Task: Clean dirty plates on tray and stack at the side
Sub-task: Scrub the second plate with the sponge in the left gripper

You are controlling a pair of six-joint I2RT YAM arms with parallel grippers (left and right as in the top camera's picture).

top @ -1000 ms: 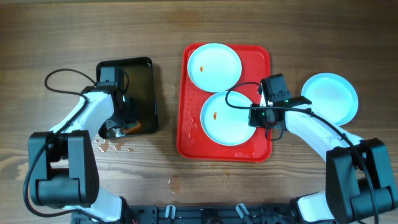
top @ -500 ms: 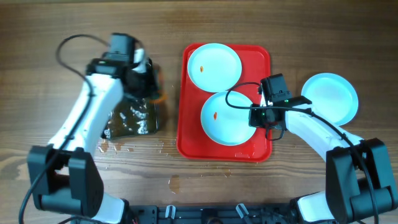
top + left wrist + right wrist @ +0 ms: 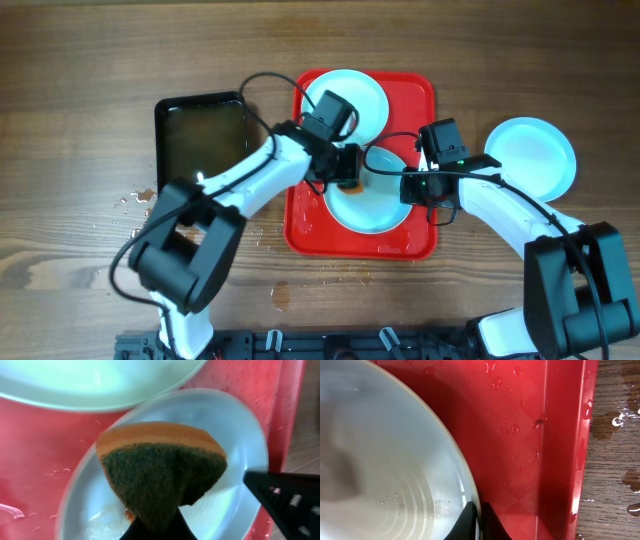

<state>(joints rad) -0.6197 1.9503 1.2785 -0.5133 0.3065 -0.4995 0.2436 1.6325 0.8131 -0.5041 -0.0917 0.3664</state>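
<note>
The red tray [image 3: 300, 215] holds two pale-blue plates: a far plate [image 3: 345, 100] with a small stain and a near plate [image 3: 375, 205]. A third plate [image 3: 530, 155] lies on the table at the right. My left gripper [image 3: 345, 170] is shut on an orange and green sponge [image 3: 160, 467] that presses on the near plate [image 3: 235, 425]; an orange smear shows under it. My right gripper [image 3: 479, 515] is shut on the near plate's right rim [image 3: 465, 475], beside the tray's wall [image 3: 565, 435].
A black tray of water [image 3: 200, 135] stands left of the red tray. Water drops lie on the wood by the left front [image 3: 135, 200] and beside the red tray's edge [image 3: 620, 420].
My left arm lifted the sponge out of the black tray and swung right over the red tray, down onto the near plate. The right arm held still.
</note>
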